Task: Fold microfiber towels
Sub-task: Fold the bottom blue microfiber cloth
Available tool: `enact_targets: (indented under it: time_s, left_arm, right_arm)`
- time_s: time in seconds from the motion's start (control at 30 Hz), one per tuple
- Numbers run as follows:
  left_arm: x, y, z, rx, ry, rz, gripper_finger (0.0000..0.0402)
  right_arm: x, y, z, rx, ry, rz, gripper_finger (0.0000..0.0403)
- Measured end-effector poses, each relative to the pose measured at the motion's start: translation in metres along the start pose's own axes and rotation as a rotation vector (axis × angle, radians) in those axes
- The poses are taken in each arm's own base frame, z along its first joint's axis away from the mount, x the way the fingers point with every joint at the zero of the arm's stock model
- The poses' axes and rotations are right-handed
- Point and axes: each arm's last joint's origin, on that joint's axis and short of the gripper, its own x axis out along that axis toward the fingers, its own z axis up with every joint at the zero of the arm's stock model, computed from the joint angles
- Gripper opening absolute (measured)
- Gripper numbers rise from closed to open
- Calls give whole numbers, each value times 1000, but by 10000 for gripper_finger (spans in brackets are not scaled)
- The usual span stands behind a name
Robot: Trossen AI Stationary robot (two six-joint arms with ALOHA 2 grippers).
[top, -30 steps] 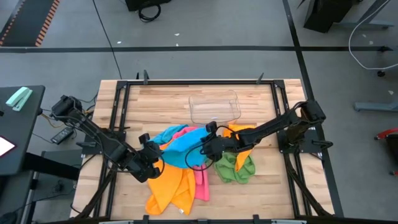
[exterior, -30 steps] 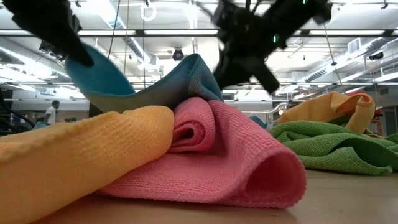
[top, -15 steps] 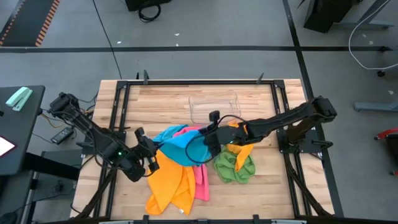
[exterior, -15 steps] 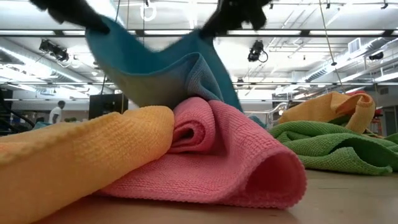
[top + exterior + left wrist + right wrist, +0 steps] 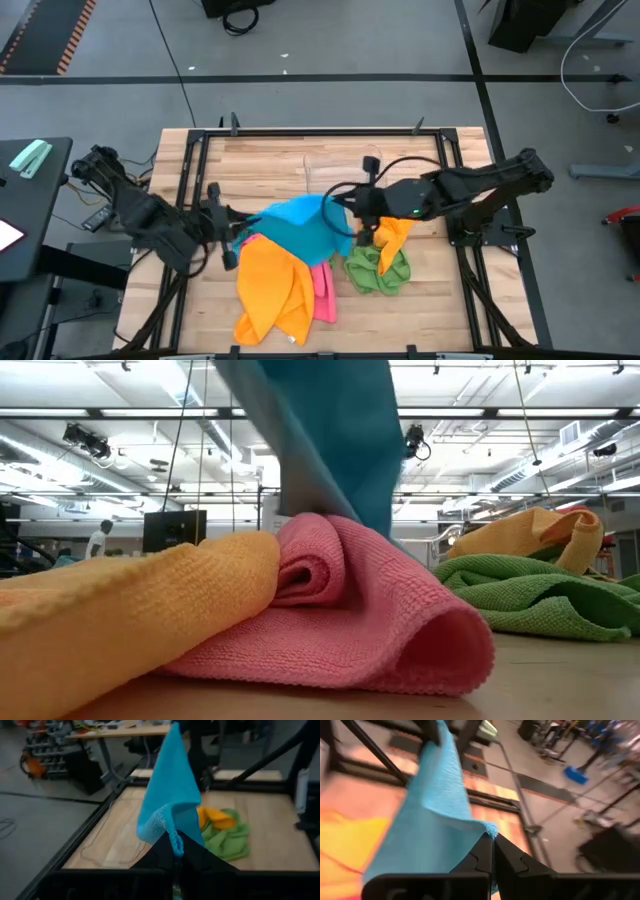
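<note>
the blue towel (image 5: 305, 225) is held stretched above the tabletop (image 5: 250, 165), one corner clamped in the left tool (image 5: 175, 854), another in the right tool (image 5: 491, 845). if it is pulled harder, a thin corner could slip free.

Low view: the raised blue microfiber towel (image 5: 330, 440) runs off the picture's top edge, so neither tool holding it shows there. High view: the pink microfiber towel (image 5: 322, 285) lies mostly hidden under the blue one and the large orange microfiber towel (image 5: 272, 290); the clear plastic tray (image 5: 335, 168) is partly covered. Both wrist views are motion-blurred, the background indistinct.
</note>
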Motion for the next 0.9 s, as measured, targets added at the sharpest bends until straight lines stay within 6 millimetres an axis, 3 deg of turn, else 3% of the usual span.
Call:
enact_targets:
  time_s: [0.37, 0.5, 0.7, 0.9]
  left_arm:
    - [-25, 6, 45, -82, 12, -395, 13]
    - [-37, 4, 58, -136, -26, -545, 25]
    - [-51, -7, 71, -164, -132, -772, 10]
    - [-53, -8, 64, -133, -79, -772, 21]
  right_arm:
    - [-56, 15, 39, 233, -121, 277, 13]
    - [-64, 27, 43, 274, -144, 367, 13]
    - [-80, 41, 59, 432, -271, 528, 13]
    - [-82, 42, 57, 409, -259, 503, 13]
